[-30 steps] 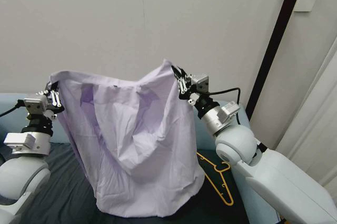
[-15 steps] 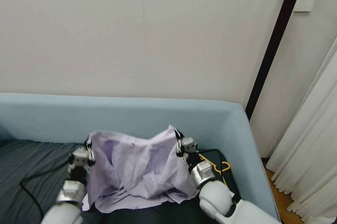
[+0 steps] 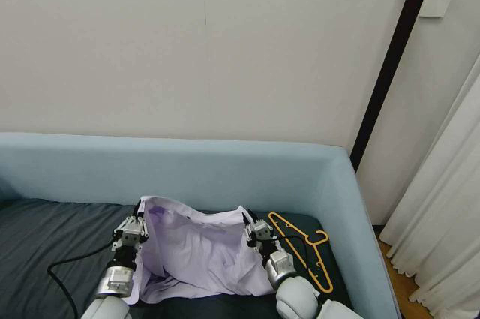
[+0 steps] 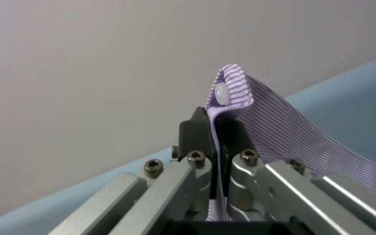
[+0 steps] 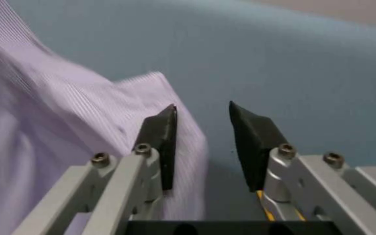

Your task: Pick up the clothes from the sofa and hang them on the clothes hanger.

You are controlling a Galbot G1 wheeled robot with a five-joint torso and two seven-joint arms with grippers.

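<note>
The sofa (image 3: 225, 165) carries a crumpled lilac shirt (image 3: 202, 251) on its dark seat, toward the right end. A hanger (image 3: 321, 238) lies just beside the shirt, nearer the right edge. The left tool (image 4: 213, 129) pinches the shirt's edge. The right tool (image 5: 202, 115) is partly open beside the cloth.

One pale lilac pinstriped fabric shirt (image 3: 199, 253), one orange plastic clothes hanger (image 3: 301, 244), one light blue upholstered sofa (image 3: 187, 165).
</note>
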